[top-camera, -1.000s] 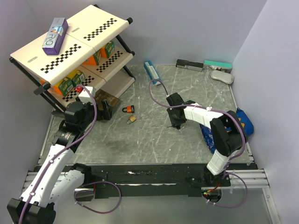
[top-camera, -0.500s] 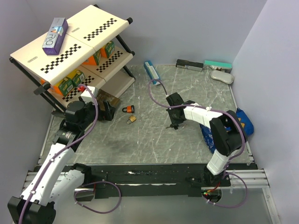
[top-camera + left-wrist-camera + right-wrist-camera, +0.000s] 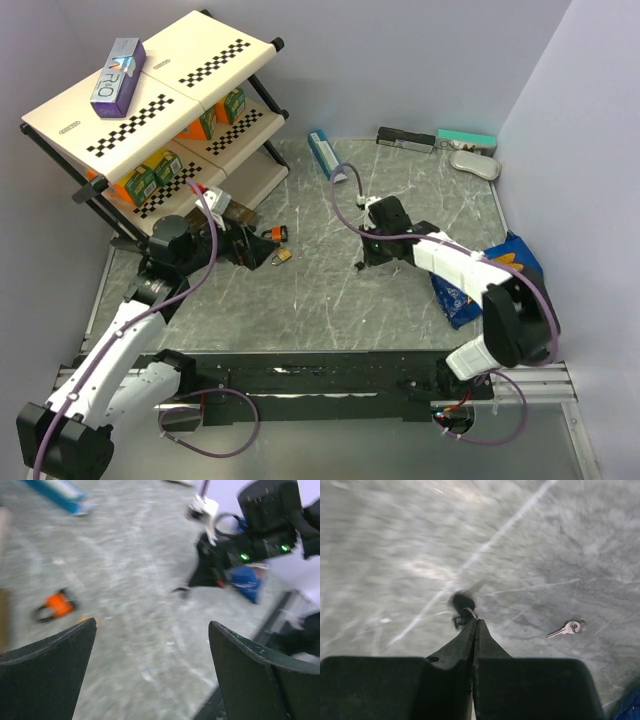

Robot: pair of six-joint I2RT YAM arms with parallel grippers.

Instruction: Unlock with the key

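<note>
The key (image 3: 461,607) is a small dark cluster with black heads, blurred, hanging on a thin ring from my right gripper (image 3: 476,621), which is shut on that ring. In the top view the right gripper (image 3: 369,262) is at mid-table. The orange padlock (image 3: 272,235) and the small brass padlock (image 3: 284,255) lie to its left. My left gripper (image 3: 255,252) is open and empty, high above the table. The left wrist view shows its fingers wide apart (image 3: 152,625), the orange padlock (image 3: 57,605) at left and the hanging key (image 3: 181,590) under the right arm.
A single silver key (image 3: 567,628) lies on the table right of my right fingers. A three-tier shelf rack (image 3: 150,120) with juice cartons stands at the back left. A blue box (image 3: 325,152) and a blue bag (image 3: 500,270) lie on the table.
My left arm has swung right, bringing its open gripper nearer the padlocks. My right arm has shifted pose, shutting its fingers on the key cluster and lifting it.
</note>
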